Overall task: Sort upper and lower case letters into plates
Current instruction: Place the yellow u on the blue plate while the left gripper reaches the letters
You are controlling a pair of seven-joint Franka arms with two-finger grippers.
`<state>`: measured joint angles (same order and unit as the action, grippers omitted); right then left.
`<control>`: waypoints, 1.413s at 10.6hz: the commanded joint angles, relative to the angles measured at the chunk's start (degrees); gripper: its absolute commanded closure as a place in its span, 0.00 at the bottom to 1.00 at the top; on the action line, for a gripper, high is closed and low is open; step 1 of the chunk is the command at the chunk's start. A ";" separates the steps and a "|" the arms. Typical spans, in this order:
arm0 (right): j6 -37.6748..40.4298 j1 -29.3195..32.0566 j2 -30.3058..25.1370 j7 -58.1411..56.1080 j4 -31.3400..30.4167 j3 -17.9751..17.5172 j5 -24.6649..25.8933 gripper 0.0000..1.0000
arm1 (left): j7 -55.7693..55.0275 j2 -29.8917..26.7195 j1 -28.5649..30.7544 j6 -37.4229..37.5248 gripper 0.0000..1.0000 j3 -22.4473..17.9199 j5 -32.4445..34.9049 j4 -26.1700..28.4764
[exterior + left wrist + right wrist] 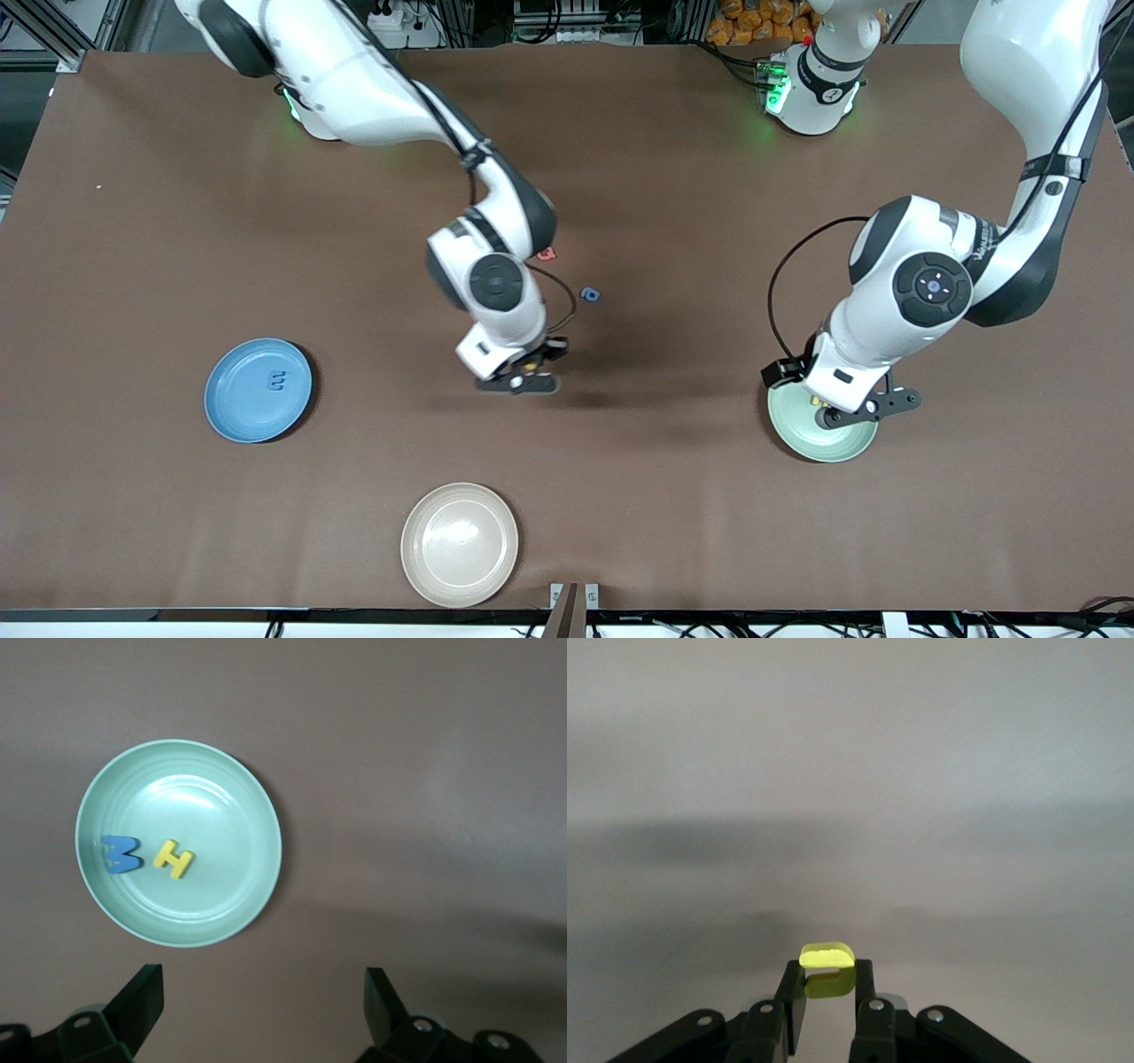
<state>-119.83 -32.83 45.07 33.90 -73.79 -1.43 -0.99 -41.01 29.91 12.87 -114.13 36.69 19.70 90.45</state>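
Currently a yellow letter [827, 955] is pinched in the right claw [827, 992] over bare tabletop [673, 514] mid-table. Left claw [264, 1001] is spread wide, empty, held over the pale green plate [257, 788], where a blue letter [121, 853] and a yellow H [174, 858] are seen. Another blue letter [276, 381] lies in the blue plate [232, 416].

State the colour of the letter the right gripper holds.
Yellow letter, seen best in the right wrist view.

Glossy pale green plate [239, 895], matt brown tabletop [673, 177]
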 commanded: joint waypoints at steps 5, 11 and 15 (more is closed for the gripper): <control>6.90 19.62 -5.69 -22.45 -4.51 -0.24 3.87 1.00 | -17.57 1.46 -10.73 1.37 0.00 3.04 -0.55 0.78; -2.65 33.88 -13.59 -41.37 -20.55 -0.33 4.59 1.00 | -36.39 8.75 -23.93 -2.75 0.00 2.16 4.54 1.22; -9.54 34.50 -17.03 -42.69 -29.30 -0.33 4.68 1.00 | -51.59 12.18 -31.39 -8.90 0.00 1.99 4.73 2.97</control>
<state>-128.44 0.70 31.16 -7.48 -99.27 -1.31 2.98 -87.08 41.55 -16.39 -120.47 39.18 22.86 92.34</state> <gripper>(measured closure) 0.736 0.000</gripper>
